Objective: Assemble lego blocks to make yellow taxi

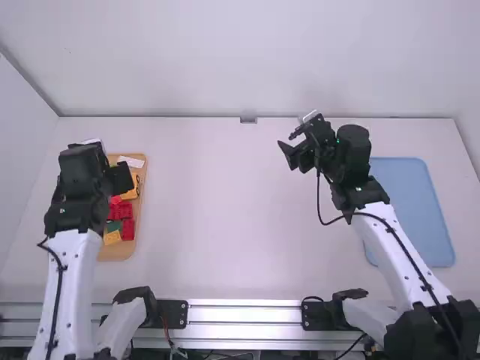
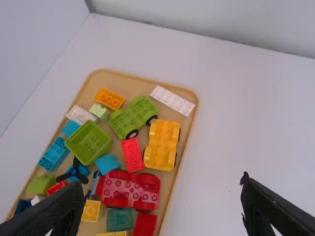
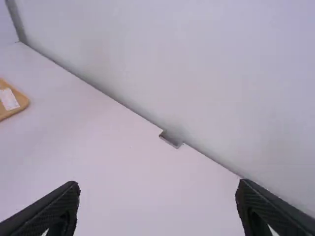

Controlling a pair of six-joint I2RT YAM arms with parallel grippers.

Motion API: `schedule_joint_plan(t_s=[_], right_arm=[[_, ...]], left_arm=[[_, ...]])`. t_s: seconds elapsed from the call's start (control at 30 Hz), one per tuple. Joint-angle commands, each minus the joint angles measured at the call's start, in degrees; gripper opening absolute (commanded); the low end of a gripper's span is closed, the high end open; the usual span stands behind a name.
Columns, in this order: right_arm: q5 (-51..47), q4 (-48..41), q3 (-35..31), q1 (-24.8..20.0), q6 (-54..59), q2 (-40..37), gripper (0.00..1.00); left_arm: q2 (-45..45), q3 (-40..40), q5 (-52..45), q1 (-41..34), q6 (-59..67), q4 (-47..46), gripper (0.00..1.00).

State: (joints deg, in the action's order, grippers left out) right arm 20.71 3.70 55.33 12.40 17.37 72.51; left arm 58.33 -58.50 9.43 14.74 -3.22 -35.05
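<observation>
My left gripper (image 1: 120,178) hangs over the tray of blocks at the table's left side; in its wrist view the left gripper (image 2: 160,204) is open with nothing held. On the tray lie a yellow wheeled car base (image 2: 162,145), a green wheeled base (image 2: 133,117), a red wheeled base (image 2: 129,191), a yellow block (image 2: 91,211), an orange brick (image 2: 109,99) and a white plate (image 2: 172,101). My right gripper (image 1: 286,150) is above the table right of the middle; in its wrist view the right gripper (image 3: 157,196) stands open and holds nothing.
The wooden tray (image 1: 114,252) also carries a green bin-shaped block (image 2: 89,143), blue bricks (image 2: 54,154) and several other pieces. A blue mat (image 1: 411,202) lies at the right, beside the right arm. A small metal bracket (image 1: 248,119) sits at the back edge.
</observation>
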Motion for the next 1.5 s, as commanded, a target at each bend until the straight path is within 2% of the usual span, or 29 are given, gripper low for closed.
schedule_joint_plan(t_s=[0.0, 0.13, 0.27, 0.33, 0.43, 0.5, 0.63, 0.7, 0.77, 0.9, 1.0, 1.17, 1.2, 1.3, 1.37, 1.47], right_arm=[[2.38, 0.12, 4.17, 0.75, 1.76, 3.18, 0.88], [3.64, -0.16, 7.13, 1.33, 2.71, 6.95, 0.92], [6.60, -0.58, 9.24, 1.78, 3.42, 9.64, 0.96], [10.20, -1.35, 10.20, 2.02, 5.93, 10.58, 0.97], [18.49, -3.39, 11.01, 2.17, 10.28, 11.13, 0.98], [29.08, -4.22, 11.41, 2.15, 11.59, 11.60, 0.99], [37.59, -4.35, 11.47, 1.88, 9.40, 11.58, 0.99], [36.98, -4.42, 11.58, 2.51, 7.67, 11.58, 0.99], [33.09, -5.55, 12.20, 5.07, 5.84, 11.61, 0.99], [27.12, -8.37, 13.81, 9.11, 6.99, 11.61, 0.99], [18.43, -11.98, 16.41, 14.34, 9.77, 11.61, 0.99], [13.42, -11.54, 18.27, 18.84, 10.12, 13.33, 0.99], [12.87, -11.56, 19.17, 19.76, 10.40, 14.51, 0.99], [12.28, -11.74, 20.11, 20.55, 10.45, 15.80, 0.99], [12.41, -11.76, 21.14, 20.57, 9.88, 17.31, 0.99], [12.41, -12.35, 22.29, 20.00, 9.88, 18.73, 0.99]], left_arm=[[4.21, -4.67, -2.31, 2.26, 0.08, -1.23, 0.88], [8.76, -8.06, 0.38, 2.80, -0.42, -0.66, 0.93], [11.11, -9.52, 1.76, 3.54, -7.34, -0.32, 0.96], [12.15, -9.86, 1.75, 4.18, -7.01, -0.11, 0.97], [13.27, -10.34, 1.87, 4.08, -5.18, -0.66, 0.98], [15.22, -10.87, 1.85, 4.73, -4.65, -1.96, 0.99], [18.88, -11.61, -0.92, 5.92, -1.53, -2.71, 0.99], [20.94, -12.41, -3.96, 6.64, 0.85, -3.48, 0.99], [25.35, -14.56, -7.54, 7.32, 3.30, -5.35, 0.99], [29.86, -17.05, -7.26, 7.39, 3.10, -8.15, 0.99], [34.82, -19.76, -7.48, 7.41, 5.77, -11.58, 0.99], [40.06, -22.45, -6.88, 7.50, 7.93, -12.79, 0.99], [40.54, -22.71, -6.88, 7.58, 7.61, -11.82, 0.93], [40.46, -22.67, -6.05, 8.28, 3.69, -9.05, 0.91], [39.63, -22.64, -1.38, 9.79, -3.34, -8.11, 0.96], [38.10, -22.58, -2.01, 12.85, -5.42, -9.97, 1.00]])
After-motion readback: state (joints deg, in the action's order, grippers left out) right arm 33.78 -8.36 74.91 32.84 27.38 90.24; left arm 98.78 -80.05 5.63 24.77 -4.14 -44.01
